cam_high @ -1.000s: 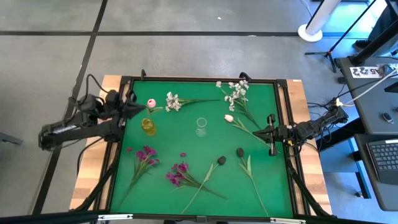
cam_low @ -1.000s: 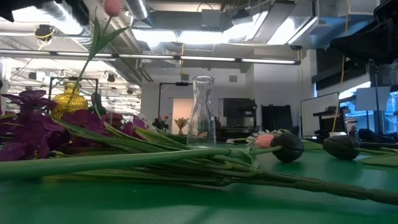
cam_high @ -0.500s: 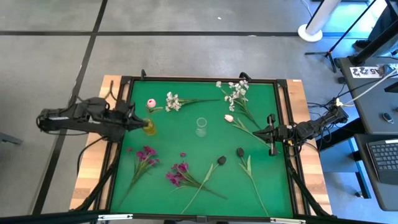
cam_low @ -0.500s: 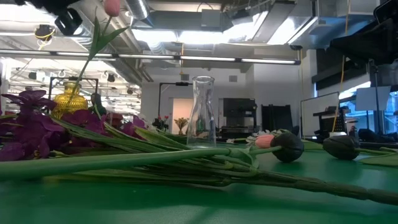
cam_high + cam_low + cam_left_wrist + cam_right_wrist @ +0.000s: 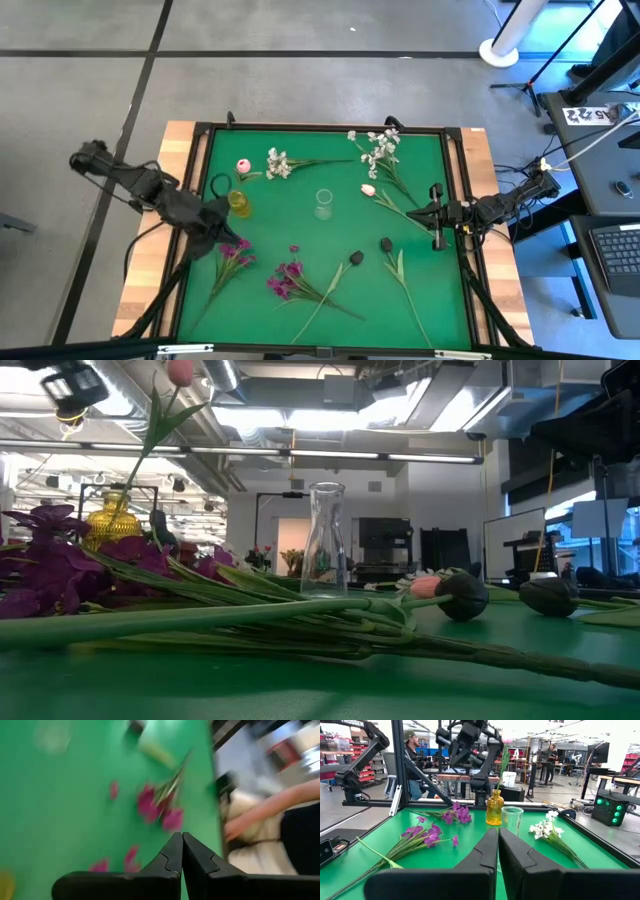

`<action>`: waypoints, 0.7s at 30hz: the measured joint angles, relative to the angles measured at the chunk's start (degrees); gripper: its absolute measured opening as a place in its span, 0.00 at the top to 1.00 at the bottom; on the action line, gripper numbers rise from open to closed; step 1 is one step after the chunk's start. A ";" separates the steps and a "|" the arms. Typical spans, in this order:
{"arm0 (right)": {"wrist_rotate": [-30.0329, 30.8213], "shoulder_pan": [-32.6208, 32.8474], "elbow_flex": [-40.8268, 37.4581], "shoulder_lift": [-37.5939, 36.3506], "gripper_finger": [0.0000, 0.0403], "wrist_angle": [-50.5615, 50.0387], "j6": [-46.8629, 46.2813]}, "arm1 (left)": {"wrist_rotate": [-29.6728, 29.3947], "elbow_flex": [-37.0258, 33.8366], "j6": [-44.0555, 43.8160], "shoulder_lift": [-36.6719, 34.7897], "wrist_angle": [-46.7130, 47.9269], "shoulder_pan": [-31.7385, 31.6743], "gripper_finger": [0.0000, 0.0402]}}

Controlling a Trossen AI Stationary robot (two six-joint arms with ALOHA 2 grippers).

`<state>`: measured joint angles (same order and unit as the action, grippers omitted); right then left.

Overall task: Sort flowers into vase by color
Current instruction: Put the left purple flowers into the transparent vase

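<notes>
Currently left gripper (image 5: 222, 232) is closed and empty, just beside the yellow vase (image 5: 238, 203); a careless swing risks toppling it. Right gripper (image 5: 436, 213) closed, waiting.

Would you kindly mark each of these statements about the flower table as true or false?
1. A pink flower stands in the yellow vase. True.
2. The clear vase holds white sprigs. False: it is empty; the white sprigs lie on the green mat.
3. The left hand is shut and holds nothing. True.
4. The right hand grips a purple flower. False: it is shut on nothing, waiting at the mat's right edge.
5. Two dark-headed flowers lie near the mat's front. True.
</notes>
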<state>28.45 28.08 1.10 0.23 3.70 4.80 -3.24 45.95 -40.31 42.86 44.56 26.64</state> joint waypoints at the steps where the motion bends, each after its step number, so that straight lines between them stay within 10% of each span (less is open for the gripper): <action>1: 0.00 0.02 -0.01 0.00 0.96 0.00 0.00 | -1.37 1.06 -3.10 1.56 3.32 1.65 1.00; 9: 0.00 0.00 0.00 0.00 0.96 0.00 0.00 | -1.38 3.31 -31.86 10.95 20.94 9.75 0.99; 21: -0.02 0.02 0.00 0.00 0.96 0.00 0.00 | 4.29 3.26 -45.26 22.97 14.82 16.67 0.72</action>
<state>28.43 28.10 1.10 0.23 3.70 4.80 1.04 49.21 -85.57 65.83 59.38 43.31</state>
